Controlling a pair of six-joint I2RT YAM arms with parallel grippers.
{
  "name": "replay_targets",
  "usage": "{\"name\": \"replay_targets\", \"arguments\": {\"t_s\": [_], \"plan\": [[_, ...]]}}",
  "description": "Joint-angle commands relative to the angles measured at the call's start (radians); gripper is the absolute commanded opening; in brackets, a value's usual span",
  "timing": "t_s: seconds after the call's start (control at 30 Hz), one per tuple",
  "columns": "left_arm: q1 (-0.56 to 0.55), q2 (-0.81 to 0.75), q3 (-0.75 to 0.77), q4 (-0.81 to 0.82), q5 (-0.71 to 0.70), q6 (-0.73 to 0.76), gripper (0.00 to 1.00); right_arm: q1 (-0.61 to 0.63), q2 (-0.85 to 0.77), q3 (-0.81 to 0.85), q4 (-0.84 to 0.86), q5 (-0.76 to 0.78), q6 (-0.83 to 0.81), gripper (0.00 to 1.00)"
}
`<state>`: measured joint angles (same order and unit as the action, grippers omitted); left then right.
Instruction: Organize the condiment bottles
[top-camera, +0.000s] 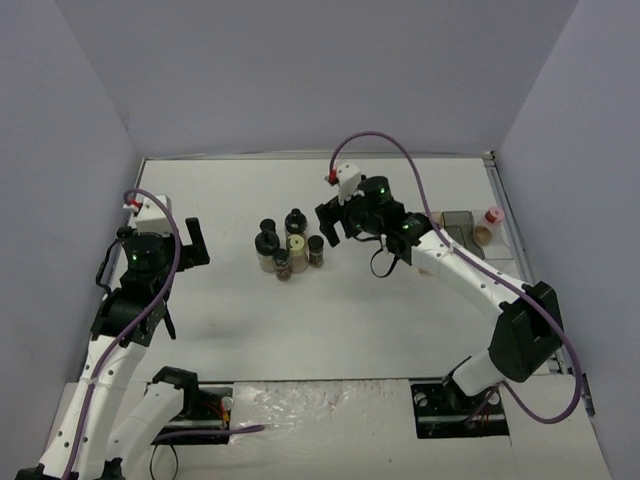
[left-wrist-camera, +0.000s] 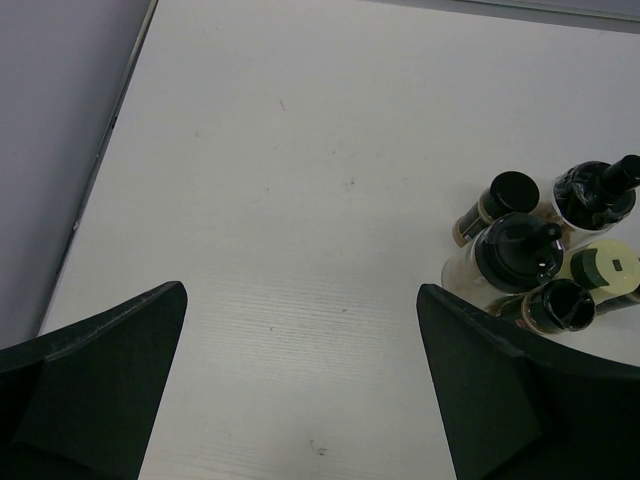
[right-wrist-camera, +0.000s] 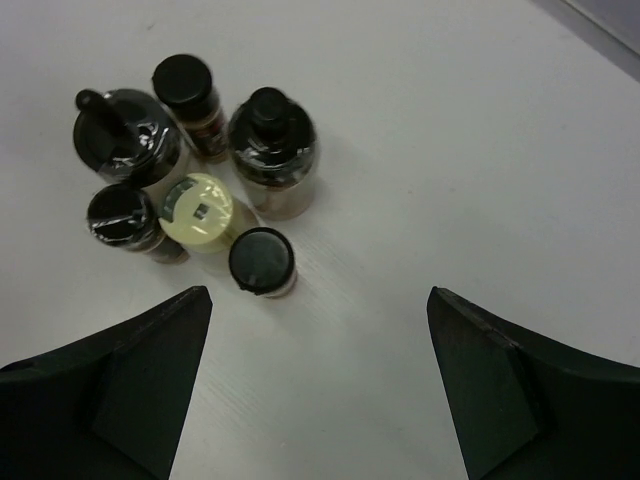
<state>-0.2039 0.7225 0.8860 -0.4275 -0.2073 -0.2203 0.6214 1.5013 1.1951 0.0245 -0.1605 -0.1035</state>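
Condiment bottles (top-camera: 266, 247) are found standing upright in one tight cluster at the middle of the desk (top-camera: 350, 330). Six are counted there in the right wrist view. Five carry black caps, and one yellow-capped bottle (right-wrist-camera: 197, 206) is hemmed in by the others. Beige or brown contents are seen through the clear walls. A pink-capped bottle (top-camera: 492, 214) is noted well apart from the cluster, at the right edge of the desk, just beside a compartment tray (top-camera: 456, 221) (whether it touches the tray or sits in a compartment cannot be told).

The right pincer (top-camera: 330, 222) is held just to the right of the cluster. Its fingers are spread and nothing is gripped between them. The left pincer (top-camera: 193, 243) is held to the left of the cluster, apart from it. It is likewise released and empty, with bare desk seen between its fingers in the left wrist view.
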Motion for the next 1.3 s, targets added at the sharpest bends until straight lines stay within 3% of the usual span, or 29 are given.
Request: {"name": "replay_targets", "arguments": {"t_s": [0.0, 0.37, 0.57, 1.27], "plan": [[-0.005, 0.003, 0.019, 0.064, 0.004, 0.002, 0.97, 0.067, 0.086, 0.087, 0.032, -0.123, -0.114, 0.86], [-0.006, -0.002, 0.018, 0.064, 0.003, 0.005, 0.97, 0.098, 0.236, 0.152, 0.032, -0.215, -0.190, 0.85], [-0.006, -0.002, 0.016, 0.066, 0.007, 0.006, 0.97, 0.098, 0.300, 0.184, 0.028, -0.222, -0.203, 0.77], [-0.006, -0.009, 0.014, 0.064, 0.013, 0.007, 0.97, 0.100, 0.403, 0.245, 0.025, -0.243, -0.190, 0.66]]}}
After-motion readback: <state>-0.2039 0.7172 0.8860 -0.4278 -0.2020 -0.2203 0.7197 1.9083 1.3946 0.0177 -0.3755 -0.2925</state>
